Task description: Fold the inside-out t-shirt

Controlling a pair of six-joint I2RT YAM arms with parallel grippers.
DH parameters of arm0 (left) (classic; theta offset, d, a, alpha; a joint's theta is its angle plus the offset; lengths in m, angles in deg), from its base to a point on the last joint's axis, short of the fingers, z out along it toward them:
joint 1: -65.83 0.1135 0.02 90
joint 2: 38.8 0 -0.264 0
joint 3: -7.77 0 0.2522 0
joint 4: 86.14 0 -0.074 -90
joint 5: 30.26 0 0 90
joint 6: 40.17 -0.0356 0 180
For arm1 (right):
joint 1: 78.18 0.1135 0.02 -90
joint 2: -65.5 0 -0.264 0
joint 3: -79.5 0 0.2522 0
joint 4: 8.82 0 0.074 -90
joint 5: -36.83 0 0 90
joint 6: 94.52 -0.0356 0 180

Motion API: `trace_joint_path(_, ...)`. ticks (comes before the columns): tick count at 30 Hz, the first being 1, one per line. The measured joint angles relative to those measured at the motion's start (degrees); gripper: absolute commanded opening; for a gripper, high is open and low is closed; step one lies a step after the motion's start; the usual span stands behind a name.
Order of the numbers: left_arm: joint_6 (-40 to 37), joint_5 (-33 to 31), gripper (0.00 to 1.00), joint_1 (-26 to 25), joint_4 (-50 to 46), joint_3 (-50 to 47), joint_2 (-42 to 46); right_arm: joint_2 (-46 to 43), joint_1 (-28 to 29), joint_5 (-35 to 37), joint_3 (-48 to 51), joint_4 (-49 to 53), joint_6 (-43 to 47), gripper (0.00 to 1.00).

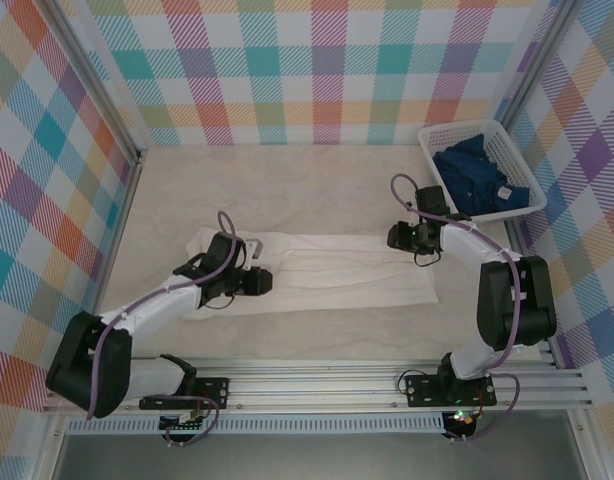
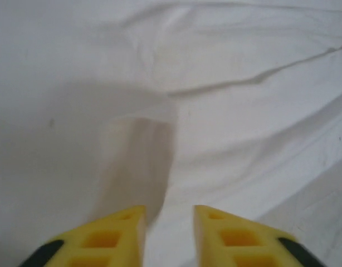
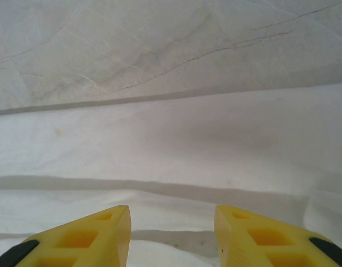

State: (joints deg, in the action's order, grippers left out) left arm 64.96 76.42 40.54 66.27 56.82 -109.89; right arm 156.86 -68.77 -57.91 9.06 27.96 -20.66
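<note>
shirt [image 1: 327, 272] is a long flat strip, with left gripper [image 2: 170, 217] and right gripper [image 3: 172, 217] hovering toward its two ends, jaws parted, holding nothing -- likely lining up the next fold

I see the white t-shirt [image 1: 337, 272] spread flat on the worktop [image 1: 287, 190] — left end effector [image 1: 262, 282] over its left part, right end effector [image 1: 397, 237] over its right.

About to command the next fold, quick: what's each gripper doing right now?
Left gripper: open, jaws apart over the white t-shirt, gripping nothing.
Right gripper: open, above the white t-shirt, gripping nothing.
</note>
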Motion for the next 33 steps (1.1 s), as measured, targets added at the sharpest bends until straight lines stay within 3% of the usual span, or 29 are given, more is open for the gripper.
trace_joint_path(6,2.1,-2.4,0.5,-0.2,-1.1,-1.3,6.8,0.0,1.2,-0.1,0.0,-0.2,-0.2,0.43)
trace_joint_path(9,4.5,-9.4,0.54,-0.2,-4.3,0.1,8.3,-0.9,4.2,0.1,0.1,-0.6,0.3,0.45)
trace_joint_path(13,9.0,-20.0,0.56,0.5,-11.7,3.7,7.0,-5.3,12.4,-2.3,1.2,-3.4,0.5,0.5)
trace_joint_path(16,11.6,-23.6,0.57,2.5,-15.1,4.0,5.6,-5.0,20.7,-7.3,0.8,-7.9,-1.7,0.51)
trace_joint_path(20,14.4,-24.1,0.57,6.3,-16.2,3.3,3.4,3.7,30.1,-12.9,-4.0,-11.9,-7.1,0.52)
trace_joint_path(23,15.6,-23.1,0.58,8.4,-15.6,2.8,1.8,11.3,34.2,-15.1,-8.7,-13.2,-10.3,0.52)
trace_joint_path(28,15.7,-21.6,0.5,9.6,-12.7,2.7,-2.9,18.7,36.2,-17.1,-12.4,-14.0,-13.8,0.47)
trace_joint_path(33,15.2,-20.1,0.36,9.9,-10.2,2.7,-6.4,22.3,36.8,-18.0,-14.4,-14.7,-16.5,0.3)
